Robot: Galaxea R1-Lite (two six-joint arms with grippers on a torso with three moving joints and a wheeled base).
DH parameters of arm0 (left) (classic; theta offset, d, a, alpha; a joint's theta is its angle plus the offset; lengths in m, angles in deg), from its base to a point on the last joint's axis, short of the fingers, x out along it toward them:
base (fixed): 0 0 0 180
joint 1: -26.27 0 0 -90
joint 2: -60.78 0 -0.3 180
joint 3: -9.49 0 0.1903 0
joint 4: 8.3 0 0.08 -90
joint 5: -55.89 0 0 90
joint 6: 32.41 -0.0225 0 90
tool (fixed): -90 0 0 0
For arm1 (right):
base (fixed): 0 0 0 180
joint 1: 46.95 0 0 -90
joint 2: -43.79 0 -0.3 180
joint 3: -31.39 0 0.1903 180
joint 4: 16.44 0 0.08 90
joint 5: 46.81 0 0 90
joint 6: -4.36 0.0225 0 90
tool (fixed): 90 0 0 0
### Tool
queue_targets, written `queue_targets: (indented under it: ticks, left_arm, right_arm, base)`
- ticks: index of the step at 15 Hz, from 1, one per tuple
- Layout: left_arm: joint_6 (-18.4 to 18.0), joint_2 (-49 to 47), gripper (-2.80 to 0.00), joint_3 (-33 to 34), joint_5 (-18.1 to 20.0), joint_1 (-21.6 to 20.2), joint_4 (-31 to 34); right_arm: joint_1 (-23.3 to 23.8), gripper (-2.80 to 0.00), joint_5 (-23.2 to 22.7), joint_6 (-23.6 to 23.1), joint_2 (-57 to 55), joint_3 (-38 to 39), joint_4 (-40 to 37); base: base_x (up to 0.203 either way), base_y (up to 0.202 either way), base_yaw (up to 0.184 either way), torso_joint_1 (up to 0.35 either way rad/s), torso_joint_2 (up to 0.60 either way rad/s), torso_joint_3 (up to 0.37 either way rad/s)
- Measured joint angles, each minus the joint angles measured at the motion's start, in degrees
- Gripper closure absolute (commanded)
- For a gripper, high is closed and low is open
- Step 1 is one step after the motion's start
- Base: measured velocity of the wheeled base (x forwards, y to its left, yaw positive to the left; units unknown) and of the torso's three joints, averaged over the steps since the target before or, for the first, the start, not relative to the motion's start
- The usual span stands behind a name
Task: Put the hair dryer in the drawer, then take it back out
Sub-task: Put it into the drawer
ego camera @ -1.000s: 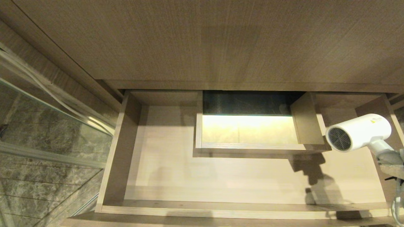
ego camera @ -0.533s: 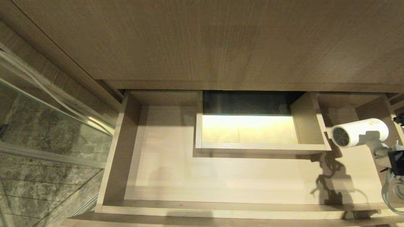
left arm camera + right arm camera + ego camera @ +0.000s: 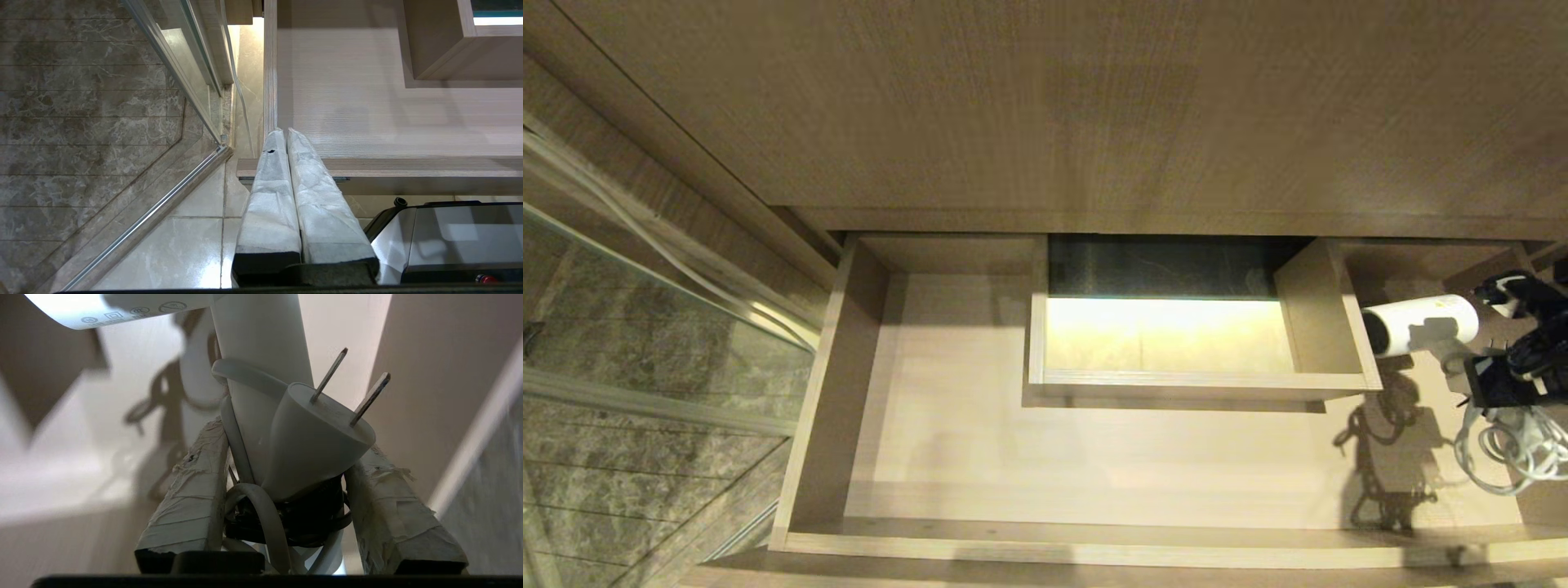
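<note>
Vanity surface (image 3: 1045, 106) fills the far half of the head view; below it the wide drawer (image 3: 821, 392) stands pulled fully open, pale floor bare across left and middle. Boxed cutout (image 3: 1327, 314) sits at the drawer's far centre, lit from beneath. Glass shower partition (image 3: 645, 327) and marble floor to the left.

Hair dryer (image 3: 1421, 325) now at the drawer's far right corner, barrel level, its mouth just beside the cutout's right wall. Over the last second it has sunk from well above the drawer to low inside it, shifted slightly far and left; its shadow on the drawer floor has closed in beneath it. Judgement: lowering nearly done, release comes next.

Right hand (image 3: 286, 473) clenched on the dryer's handle (image 3: 257, 355), taped fingers (image 3: 192, 498) either side, cord (image 3: 1515, 445) bunched with the plug (image 3: 314, 441) between them. Cord loops trail near the right wall; could snag.

Left hand (image 3: 286, 134) parked near the drawer's near left corner, fingers pressed together, grasping nothing.
</note>
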Motion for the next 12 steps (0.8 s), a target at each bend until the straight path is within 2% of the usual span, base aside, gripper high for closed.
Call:
queue_targets:
  ticks: [3, 8, 9, 12]
  left_arm:
    - [0.0, 0.0, 0.00, 0.0, 0.0, 0.0, 0.0]
    - [0.0, 0.0, 0.00, 0.0, 0.0, 0.0, 0.0]
    - [0.0, 0.0, 0.00, 0.0, 0.0, 0.0, 0.0]
    - [0.0, 0.0, 0.00, 0.0, 0.0, 0.0, 0.0]
  right_arm:
    - [0.0, 0.00, 0.2, -0.6, -5.9, -3.2, 4.6]
    - [0.0, 0.00, 0.2, -5.5, -14.3, -6.9, 16.7]
    - [0.0, -2.80, 0.2, -6.5, -15.3, -7.1, 18.1]
    - [0.0, -2.80, 0.2, -7.9, -16.6, -7.2, 19.8]
  base:
    - [0.000, 0.000, 0.000, 0.000, 0.00, 0.000]
    - [0.000, 0.000, 0.000, 0.000, 0.00, 0.000]
    - [0.000, 0.000, 0.000, 0.000, 0.00, 0.000]
    - [0.000, 0.000, 0.000, 0.000, 0.00, 0.000]
